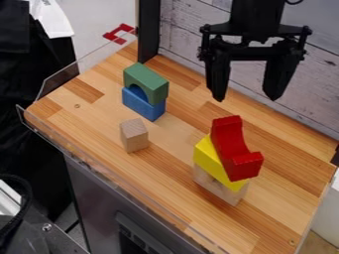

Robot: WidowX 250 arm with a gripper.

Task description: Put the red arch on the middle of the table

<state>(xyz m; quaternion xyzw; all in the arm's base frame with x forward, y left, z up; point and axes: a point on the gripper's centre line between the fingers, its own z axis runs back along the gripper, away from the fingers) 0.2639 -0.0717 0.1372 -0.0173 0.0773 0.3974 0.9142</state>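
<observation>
Looking over the wooden table (173, 149), we see it run from the left of the frame to the lower right. In the upper right hangs the black gripper (246, 98), its two fingers well apart and nothing between them. Right of the middle of the frame, we find the red arch (231, 149) tilted on top of a stack, its hollow facing right. It rests on a yellow block (207, 155), which sits on a pale wooden block (217, 187); that bottom piece is largely covered, so we cannot be sure of its full shape. Left of the middle and higher in the frame, we have a green arch (147, 79) upright on a blue block (141, 104). Below that pair, apart from both stacks, stands a small plain wooden block (134, 135).
</observation>
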